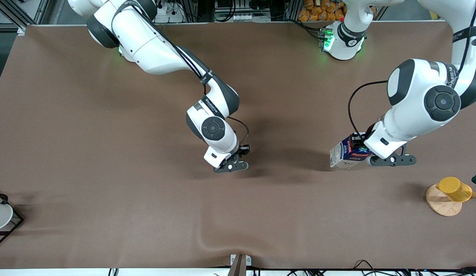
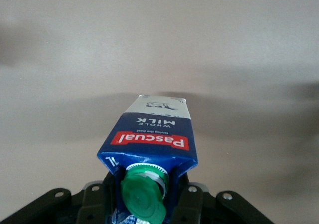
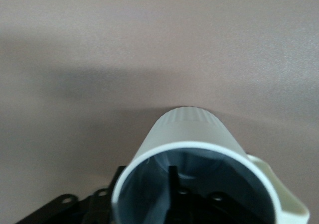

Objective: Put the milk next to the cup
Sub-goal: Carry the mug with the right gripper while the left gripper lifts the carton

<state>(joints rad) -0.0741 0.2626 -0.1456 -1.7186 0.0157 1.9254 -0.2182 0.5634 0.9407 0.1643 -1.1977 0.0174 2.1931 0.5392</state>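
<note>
Reading the front view as a clock face, the left gripper (image 1: 359,150) hangs at about three o'clock over the brown-covered table (image 1: 107,172), clamped tight on the gabled top of the milk (image 1: 347,153). The blue carton is tilted, its white base toward the right arm's end of the table. In the left wrist view its green cap (image 2: 143,196) sits between the dark fingers (image 2: 192,200).

The right gripper (image 1: 232,166) is low over the table near the dial's centre. From the front its own body hides what is beneath it. The right wrist view shows the pale cup (image 3: 189,129) close up, mouth toward the camera and handle to one side. Whether this gripper is clamping the cup or has let go cannot be told.

A stretch of brown cover lies between the two grippers.

A yellow cup (image 1: 454,188) on a round wooden base (image 1: 443,201) stands at four o'clock from the milk, well apart from it. At eight o'clock, on the table's edge, a white cup (image 1: 0,215) sits in a black wire rack (image 1: 13,226). A ripple in the cover (image 1: 207,237) shows near six o'clock.
</note>
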